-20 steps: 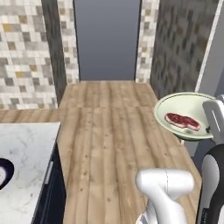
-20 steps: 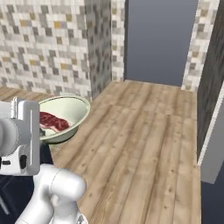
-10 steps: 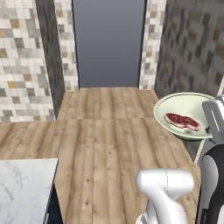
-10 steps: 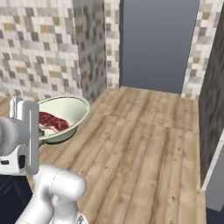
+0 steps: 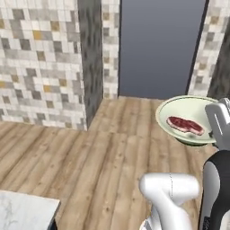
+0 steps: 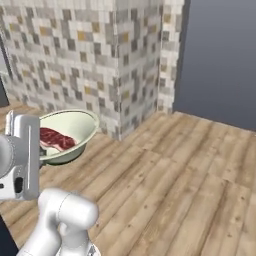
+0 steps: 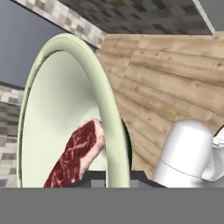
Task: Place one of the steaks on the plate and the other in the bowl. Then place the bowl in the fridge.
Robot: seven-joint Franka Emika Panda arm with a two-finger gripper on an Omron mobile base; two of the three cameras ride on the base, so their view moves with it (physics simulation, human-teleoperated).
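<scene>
A: What are the jaws doing right now?

B: They are clamping the rim of the bowl, one finger on each side of its wall, and carrying it in the air. The jaws themselves are sitting at the bottom edge of the hand view, in view on either side of the rim.

A: And the meat?

B: One steak is lying inside the bowl, just past the jaws on the inner side of the rim, resting against the low part of the wall.

A: Which step would you say is in hand?

B: I judge it is the last one, taking the loaded bowl to the fridge. Beyond the bowl a wooden floor is stretching away, with a tiled wall off to one side and a plain grey panel farthest off.

A: Is that panel the fridge?

B: I cannot tell; no handles are showing on it.

A: So what does the next move call for?

B: Keeping the bowl level so the steak is not sliding out, until a fridge shelf is within reach.
</scene>
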